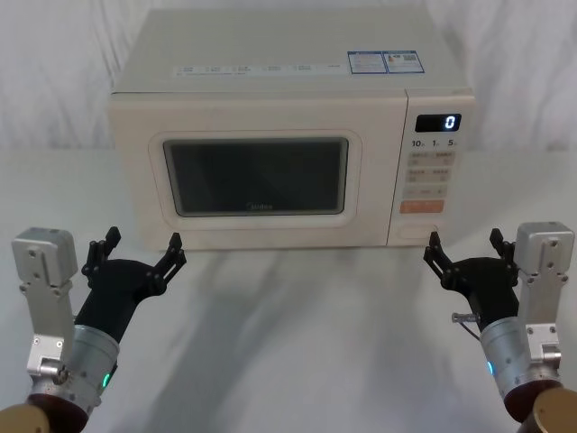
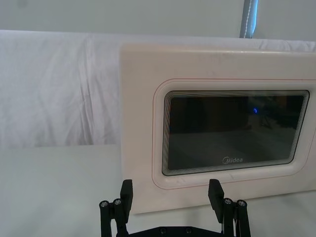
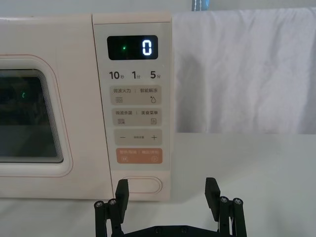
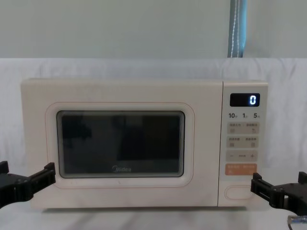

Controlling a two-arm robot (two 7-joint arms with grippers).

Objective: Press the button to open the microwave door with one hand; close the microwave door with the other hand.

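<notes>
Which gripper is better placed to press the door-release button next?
Right. The right gripper hangs open just in front of the button at the panel's bottom; the left gripper faces the shut microwave door, far from the button.

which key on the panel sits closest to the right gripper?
The button: the wide, unlabelled cream pill key at the foot of the control panel, below the orange key. The right gripper, jaws open, faces it; all the other keys sit higher.

microwave door (image 1: 257, 176): cream, dark glass | button (image 3: 143, 185): cream | orange key (image 3: 139, 156) | cloth (image 1: 288, 343): seemingly white
</notes>
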